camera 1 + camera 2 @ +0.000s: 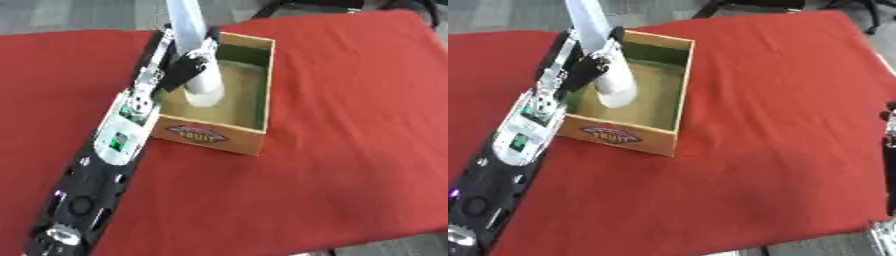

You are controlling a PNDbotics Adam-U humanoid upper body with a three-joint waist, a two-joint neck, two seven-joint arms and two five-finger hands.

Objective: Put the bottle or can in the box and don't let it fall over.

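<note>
Your left hand (188, 62) has its fingers curled round the bottle (194, 55), a tall pale one that leans a little as it is held in the air with its base down over the box (255, 90), near the box's left wall. The box sits a little left of centre on the red table (350, 150). A bottle this tall and narrow likely tips easily and may be light, with a smooth, slippery skin, so hold it at mid-height. Your right hand only shows as a dark edge at the table's right side (888, 145); I cannot tell its fingers.
</note>
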